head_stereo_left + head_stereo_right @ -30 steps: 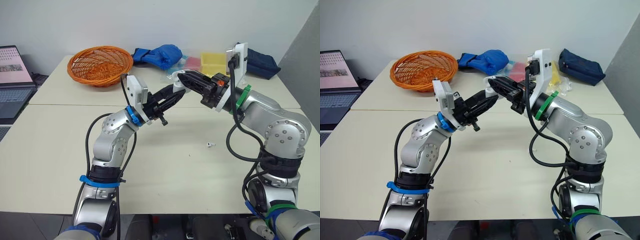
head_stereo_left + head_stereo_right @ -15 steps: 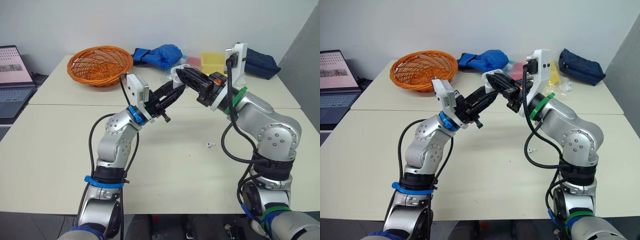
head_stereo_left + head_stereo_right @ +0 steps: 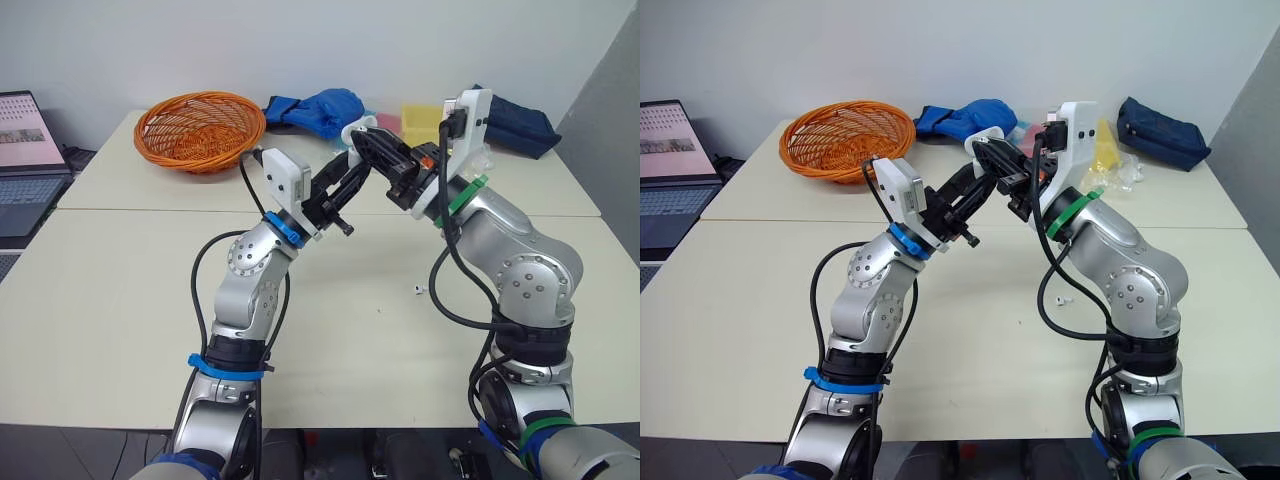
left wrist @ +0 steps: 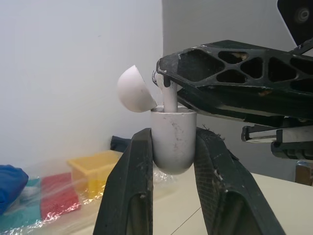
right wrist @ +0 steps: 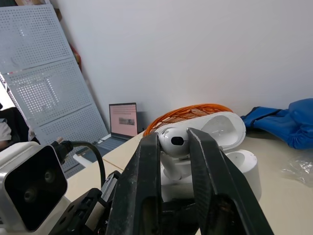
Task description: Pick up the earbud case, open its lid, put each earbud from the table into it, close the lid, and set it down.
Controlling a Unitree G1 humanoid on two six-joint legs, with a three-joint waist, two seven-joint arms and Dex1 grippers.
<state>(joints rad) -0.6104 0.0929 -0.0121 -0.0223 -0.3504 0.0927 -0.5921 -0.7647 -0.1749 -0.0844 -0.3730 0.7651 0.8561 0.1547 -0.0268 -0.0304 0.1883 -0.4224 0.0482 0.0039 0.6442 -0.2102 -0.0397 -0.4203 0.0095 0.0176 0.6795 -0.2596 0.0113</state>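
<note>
The left gripper (image 4: pixel 175 133) is clamped on the white earbud case (image 4: pixel 173 149), holding it upright in the air above the bench (image 3: pixel 120 300), with its lid (image 4: pixel 133 89) hinged open to one side. The right gripper (image 5: pixel 173 138) meets it from the opposite side, its fingers pinched on an earbud (image 4: pixel 169 96) whose stem reaches down into the mouth of the case. A second earbud (image 3: pixel 419 290) lies on the bench below, well apart from both grippers, near the right arm.

Both end effectors (image 4: pixel 173 147) (image 5: pixel 174 142) raised, clamped
</note>
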